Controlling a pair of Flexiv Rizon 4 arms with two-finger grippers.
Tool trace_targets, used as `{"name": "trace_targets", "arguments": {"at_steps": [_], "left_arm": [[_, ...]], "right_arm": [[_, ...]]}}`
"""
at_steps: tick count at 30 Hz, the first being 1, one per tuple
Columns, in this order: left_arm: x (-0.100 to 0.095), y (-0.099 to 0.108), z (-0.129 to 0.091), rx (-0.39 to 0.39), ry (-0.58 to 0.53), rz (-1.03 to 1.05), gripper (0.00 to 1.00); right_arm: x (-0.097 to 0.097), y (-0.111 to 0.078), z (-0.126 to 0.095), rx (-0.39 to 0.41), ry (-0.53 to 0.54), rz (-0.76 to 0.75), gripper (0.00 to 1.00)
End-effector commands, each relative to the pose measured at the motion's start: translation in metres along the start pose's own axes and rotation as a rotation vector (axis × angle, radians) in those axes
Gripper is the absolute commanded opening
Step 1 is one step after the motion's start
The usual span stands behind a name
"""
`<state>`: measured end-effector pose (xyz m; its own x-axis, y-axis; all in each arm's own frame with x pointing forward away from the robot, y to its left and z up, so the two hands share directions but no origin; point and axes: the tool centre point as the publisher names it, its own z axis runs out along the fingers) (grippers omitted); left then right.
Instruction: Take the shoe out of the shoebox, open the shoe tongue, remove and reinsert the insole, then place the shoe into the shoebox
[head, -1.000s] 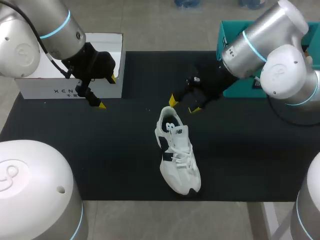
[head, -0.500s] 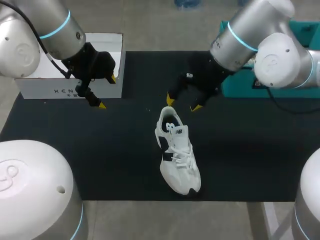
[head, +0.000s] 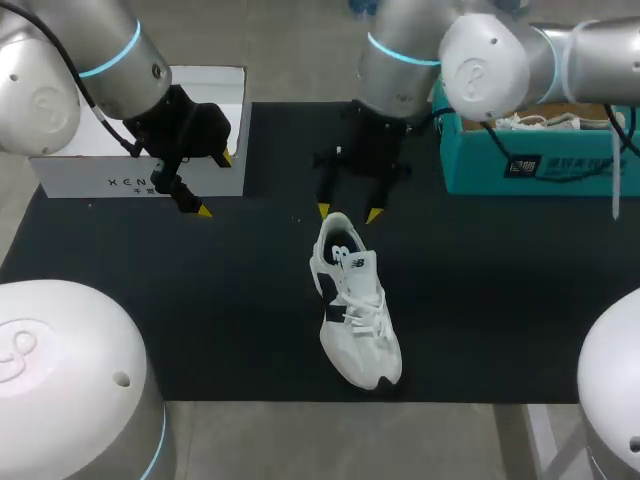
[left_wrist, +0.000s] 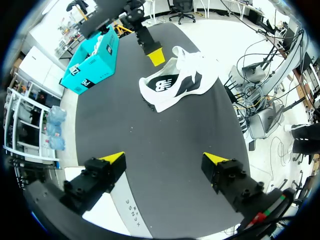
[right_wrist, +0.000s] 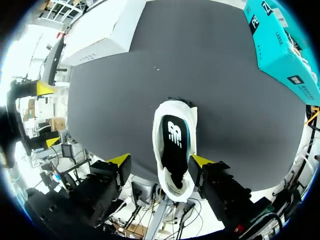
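A white shoe (head: 356, 305) with dark side panels lies on the black mat (head: 200, 300), toe toward the near edge, heel toward the far side. My right gripper (head: 347, 212) hangs just over the heel, open. In the right wrist view the heel end of the shoe (right_wrist: 174, 145) with its black insole sits between the two fingers, neither visibly touching. The teal shoebox (head: 520, 160) stands at the far right. My left gripper (head: 215, 184) is open with nothing in it, beside the white box (head: 120, 175) at the far left. In the left wrist view the shoe (left_wrist: 172, 85) lies well ahead of the left gripper (left_wrist: 165, 159).
Inside the teal shoebox another white shoe (head: 548, 122) shows its laces. The white box takes up the mat's far left corner. Bare mat lies to the left and right of the shoe and between the two grippers.
My right arm has swung left, carrying its gripper from the right of the heel to just over it, and its fingers have drawn somewhat closer. The left arm and the shoe have stayed put.
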<state>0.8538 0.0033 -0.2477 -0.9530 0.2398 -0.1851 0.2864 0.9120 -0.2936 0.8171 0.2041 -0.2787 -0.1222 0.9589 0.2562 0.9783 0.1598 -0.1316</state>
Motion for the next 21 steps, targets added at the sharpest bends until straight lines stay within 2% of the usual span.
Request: {"name": "trace_targets", "arguments": {"at_steps": [1, 11, 15, 21], "left_arm": [[0.000, 0.000, 0.000, -0.003, 0.000, 0.000, 1.00], [0.000, 0.000, 0.000, -0.003, 0.000, 0.000, 1.00], [0.000, 0.000, 0.000, -0.003, 0.000, 0.000, 1.00], [0.000, 0.000, 0.000, -0.003, 0.000, 0.000, 1.00]], "right_arm": [[0.006, 0.010, 0.012, 0.070, -0.224, -0.004, 0.00], [-0.002, 0.005, 0.033, 0.034, -0.219, -0.022, 0.00], [-0.005, 0.003, 0.043, -0.013, -0.200, -0.049, 0.00], [-0.011, 0.002, 0.063, -0.038, -0.214, -0.049, 0.00]]}}
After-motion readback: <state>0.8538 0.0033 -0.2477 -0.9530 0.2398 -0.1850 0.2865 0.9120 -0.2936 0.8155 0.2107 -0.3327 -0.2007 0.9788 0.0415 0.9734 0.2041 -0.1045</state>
